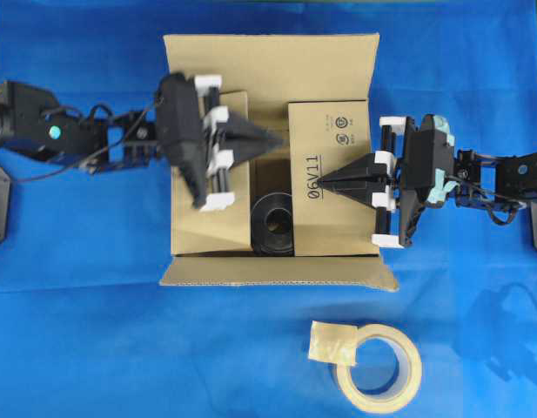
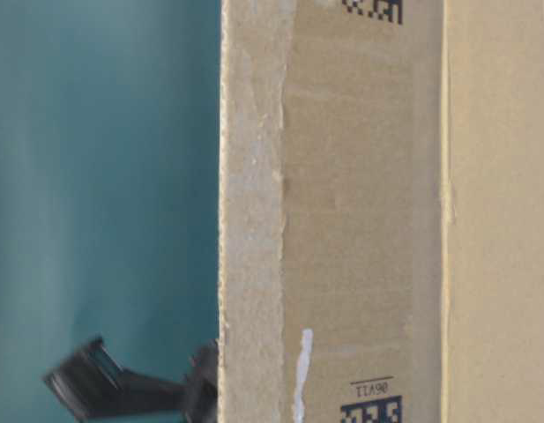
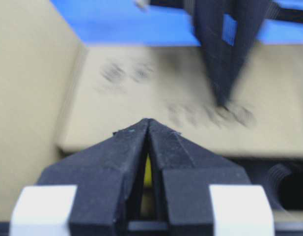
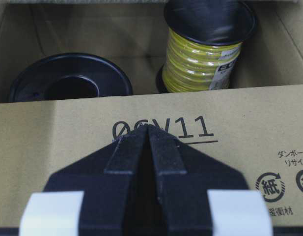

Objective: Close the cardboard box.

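— Where is the box?

— The cardboard box sits in the middle of the blue surface, top open. Its far flap and near flap both lie folded outward. The right side flap, the one printed "06V11", is folded down over the opening, and the left side flap is down on its side too, with a gap between their edges.

— And your fingers?

— My left gripper reaches in from the left, its fingers pressed together to a point with nothing between them, tip over the gap by the right flap. My right gripper comes in from the right, fingers likewise pressed together and empty, the tip lying over the printed number on the right flap; I cannot tell whether it touches the cardboard.

— What shows through the gap?

— A black reel lying flat, and beside it an upright spool of yellow wire.

— Anything else around?

— A roll of beige tape lies on the surface in front of the box, well apart from it, with a loose end sticking out. The table-level view shows the box wall close up and part of a black gripper.
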